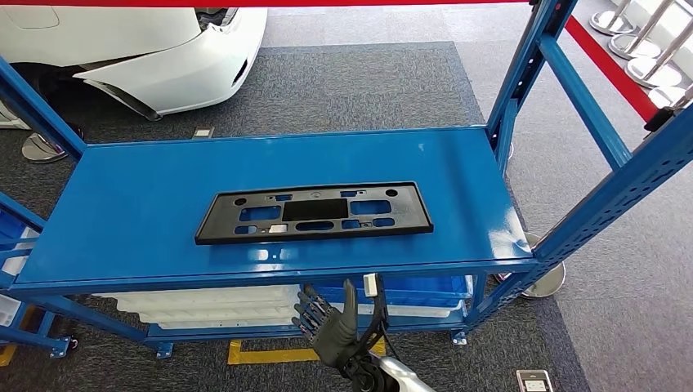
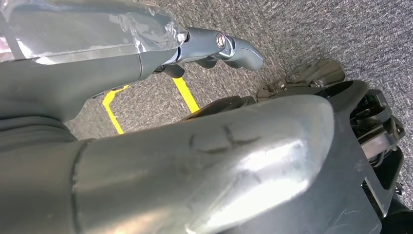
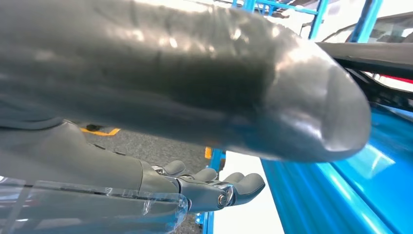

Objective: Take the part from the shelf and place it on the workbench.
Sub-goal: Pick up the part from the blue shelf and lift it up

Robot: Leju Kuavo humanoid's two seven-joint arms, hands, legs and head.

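Raised in front of the shelf's front edge, the right hand [image 1: 331, 322] is empty, its fingers [image 3: 229, 187] apart and lightly bent. On the blue shelf [image 1: 122, 212] the black plastic part [image 1: 315, 212], a long flat frame with cut-outs, lies flat near the middle, well apart from this hand. Over grey carpet with yellow tape [image 2: 187, 95], the left hand [image 2: 160, 165] holds nothing, its fingers stretched out.

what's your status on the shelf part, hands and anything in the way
Right hand open, fingers spread, below the shelf's front edge. Left hand empty, hanging over grey carpet. Flat black plastic plate frame untouched on blue metal shelf. Nothing on the shelf blocking it.
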